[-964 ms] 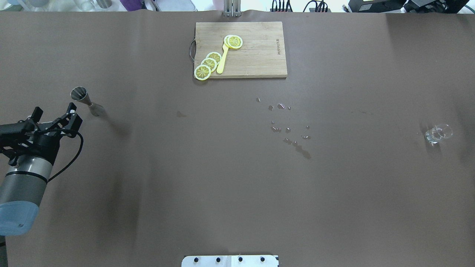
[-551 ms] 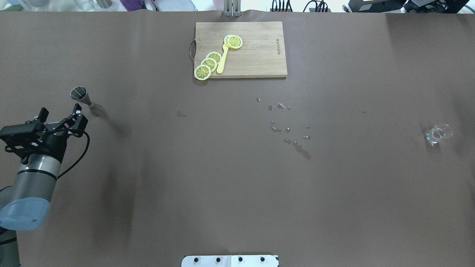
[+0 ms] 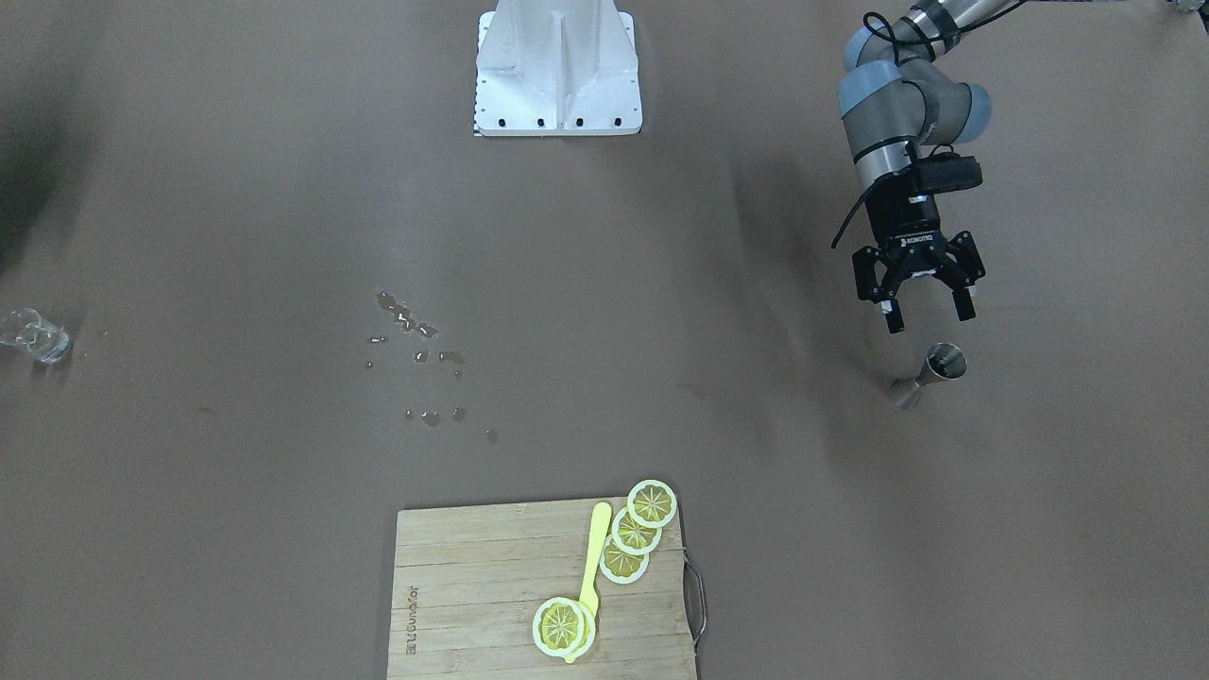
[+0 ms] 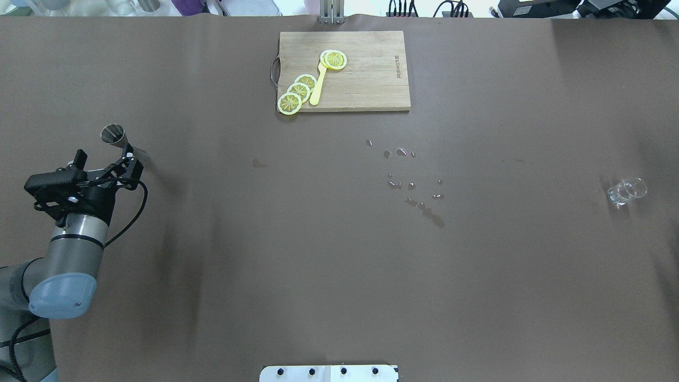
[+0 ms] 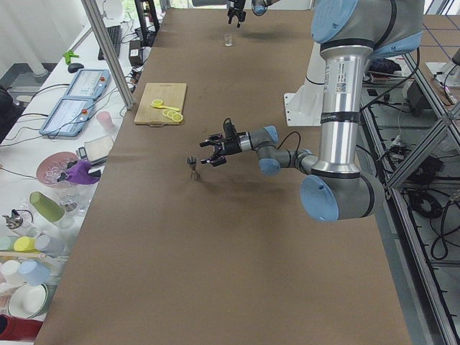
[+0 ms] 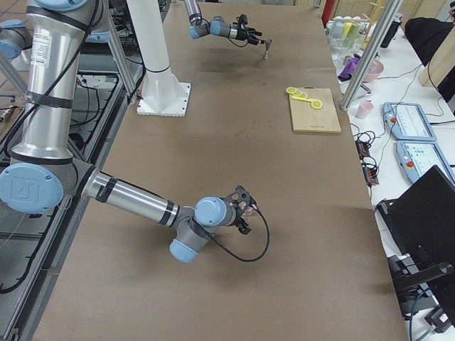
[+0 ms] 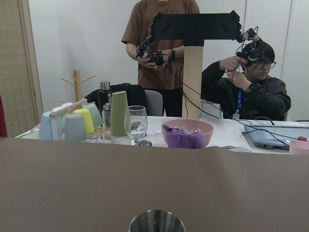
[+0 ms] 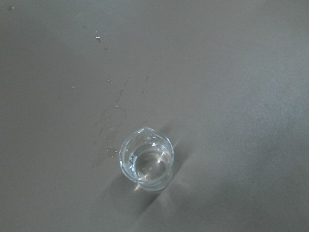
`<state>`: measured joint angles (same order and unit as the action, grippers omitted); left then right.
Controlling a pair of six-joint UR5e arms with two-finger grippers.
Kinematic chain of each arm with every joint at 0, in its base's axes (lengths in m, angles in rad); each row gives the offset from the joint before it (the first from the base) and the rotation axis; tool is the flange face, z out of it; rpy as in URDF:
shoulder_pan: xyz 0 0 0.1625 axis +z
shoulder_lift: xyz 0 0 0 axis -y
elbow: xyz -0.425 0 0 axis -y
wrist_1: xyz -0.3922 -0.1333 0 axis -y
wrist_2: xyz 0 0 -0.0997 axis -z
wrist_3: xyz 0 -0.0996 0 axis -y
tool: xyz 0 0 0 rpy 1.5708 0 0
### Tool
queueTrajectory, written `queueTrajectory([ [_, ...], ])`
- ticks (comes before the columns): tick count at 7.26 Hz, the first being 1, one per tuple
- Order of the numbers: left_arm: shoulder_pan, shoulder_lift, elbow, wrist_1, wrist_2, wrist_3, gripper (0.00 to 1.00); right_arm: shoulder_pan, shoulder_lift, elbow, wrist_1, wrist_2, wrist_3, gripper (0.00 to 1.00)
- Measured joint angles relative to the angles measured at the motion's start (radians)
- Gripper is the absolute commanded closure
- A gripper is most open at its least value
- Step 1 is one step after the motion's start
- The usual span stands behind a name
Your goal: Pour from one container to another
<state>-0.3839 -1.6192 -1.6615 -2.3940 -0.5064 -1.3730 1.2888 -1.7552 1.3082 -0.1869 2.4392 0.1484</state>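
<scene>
Brown paper covers the table (image 4: 318, 276), spotted with water droplets (image 4: 411, 185) near a wooden cutting board (image 4: 371, 79) of lemon slices (image 4: 290, 103). The left gripper (image 4: 103, 153), fingers spread wide and empty, hovers just beside the upright steel jigger (image 4: 113, 134). Its wrist camera shows two people (image 7: 161, 43) and a pink bowl (image 7: 187, 133) beyond the table. The spouted glass (image 8: 146, 164) stands far to the right. The right gripper (image 6: 244, 201) shows only from the side, and its fingers are spread open.

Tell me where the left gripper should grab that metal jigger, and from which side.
Grip the jigger at its narrow waist, with the left gripper coming in level from the robot's side, where it waits open. It stands upright and flares both ways, so the waist likely holds best.
</scene>
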Motion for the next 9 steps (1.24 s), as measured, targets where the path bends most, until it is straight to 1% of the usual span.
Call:
queueTrajectory([
  [1,-0.011,-0.022,0.029,0.001,0.0,0.0,0.03,-0.035,0.0,-0.001,0.041,-0.041,0.053,0.0],
  [3,-0.024,-0.038,0.063,0.001,0.0,-0.008,0.03,-0.121,0.002,-0.015,0.136,-0.16,0.162,0.0],
  [5,-0.032,-0.059,0.11,0.001,0.001,-0.042,0.03,-0.17,0.029,-0.045,0.18,-0.235,0.185,0.0],
  [7,-0.038,-0.083,0.155,0.001,0.001,-0.051,0.03,-0.198,0.055,-0.104,0.256,-0.265,0.198,0.0],
  [9,-0.041,-0.102,0.19,0.001,0.001,-0.071,0.03,-0.223,0.063,-0.124,0.301,-0.283,0.226,0.0],
])
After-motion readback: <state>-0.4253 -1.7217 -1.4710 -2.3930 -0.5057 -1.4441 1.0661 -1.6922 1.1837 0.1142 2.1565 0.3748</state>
